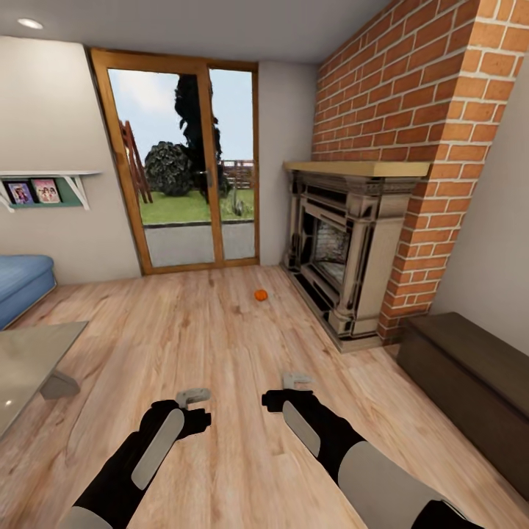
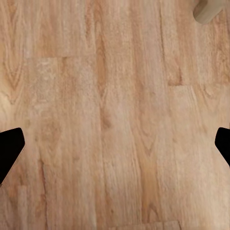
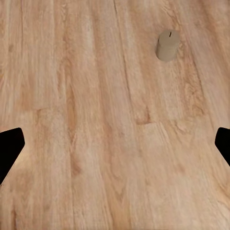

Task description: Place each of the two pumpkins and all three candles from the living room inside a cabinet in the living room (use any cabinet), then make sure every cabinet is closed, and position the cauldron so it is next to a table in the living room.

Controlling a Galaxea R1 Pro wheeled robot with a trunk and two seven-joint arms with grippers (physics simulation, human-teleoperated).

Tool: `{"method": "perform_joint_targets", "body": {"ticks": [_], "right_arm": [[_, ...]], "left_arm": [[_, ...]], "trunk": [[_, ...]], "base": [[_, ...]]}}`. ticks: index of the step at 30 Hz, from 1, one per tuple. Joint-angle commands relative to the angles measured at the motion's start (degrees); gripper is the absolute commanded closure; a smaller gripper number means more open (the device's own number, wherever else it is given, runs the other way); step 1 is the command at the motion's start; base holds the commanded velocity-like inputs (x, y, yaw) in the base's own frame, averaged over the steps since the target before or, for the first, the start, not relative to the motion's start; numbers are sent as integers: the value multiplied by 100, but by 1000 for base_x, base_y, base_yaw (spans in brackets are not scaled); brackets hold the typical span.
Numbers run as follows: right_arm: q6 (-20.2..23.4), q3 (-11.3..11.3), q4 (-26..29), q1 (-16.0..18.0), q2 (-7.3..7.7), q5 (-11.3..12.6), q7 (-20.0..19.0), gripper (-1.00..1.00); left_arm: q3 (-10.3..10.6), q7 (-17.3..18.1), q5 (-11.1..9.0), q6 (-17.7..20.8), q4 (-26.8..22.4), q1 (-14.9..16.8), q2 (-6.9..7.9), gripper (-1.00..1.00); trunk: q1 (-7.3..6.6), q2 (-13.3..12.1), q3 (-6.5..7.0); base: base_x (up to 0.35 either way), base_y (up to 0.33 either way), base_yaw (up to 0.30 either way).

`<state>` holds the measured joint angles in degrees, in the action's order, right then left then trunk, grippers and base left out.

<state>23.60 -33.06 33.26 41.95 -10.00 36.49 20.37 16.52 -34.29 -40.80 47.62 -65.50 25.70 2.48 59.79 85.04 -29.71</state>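
Your pumpkin [image 1: 261,294] sits on the bare wood floor [image 1: 220,345] ahead, just off the front corner of the fireplace [image 1: 345,250] hearth and short of the glass door [image 1: 184,162]. Between you and it the floor is open planking.

On your right, the cabinet [image 1: 470,382] runs along the wall past the brick chimney [image 1: 426,110]; its near edge stands close to the hearth's base, and its front looks flush. On your left, a grey table [image 1: 29,367] corner juts into the floor, with a blue sofa [image 1: 22,279] behind it by the wall.

Both arms hang low in front of you over the floor. Your left pincer [image 1: 192,397] and right pincer [image 1: 297,380] are near each other with a strip of floor between them. In each wrist view the dark fingertips sit at opposite edges of the picture with bare planks between, so both pincers [image 2: 115,148] [image 3: 115,148] are spread wide and hold nothing.

The right wrist view shows a candle [image 3: 167,45], a short beige cylinder, standing upright on the floor, apart from the fingers. The left wrist view catches the edge of a similar beige shape [image 2: 211,9] at one corner; you cannot tell what it is.
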Motion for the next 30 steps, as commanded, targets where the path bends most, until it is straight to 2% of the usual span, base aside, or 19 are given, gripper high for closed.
{"method": "perform_joint_targets", "body": {"ticks": [1, 19, 30], "right_arm": [[13, -20, 5, 6, 0, 42, 48, -100], [11, -21, 5, 6, 0, 42, 46, -100], [5, -17, 5, 6, 0, 42, 50, -100]], "left_arm": [[18, -60, -60, 2, -7, 5, 7, -100], [26, -60, -60, 2, -7, 5, 7, -100], [26, -60, -60, 2, -7, 5, 7, -100]], "trunk": [[3, 3, -7], [3, 3, -7], [3, 3, -7]], "base": [[286, 115, 0], [308, 77, -29], [310, 12, -44]]}}
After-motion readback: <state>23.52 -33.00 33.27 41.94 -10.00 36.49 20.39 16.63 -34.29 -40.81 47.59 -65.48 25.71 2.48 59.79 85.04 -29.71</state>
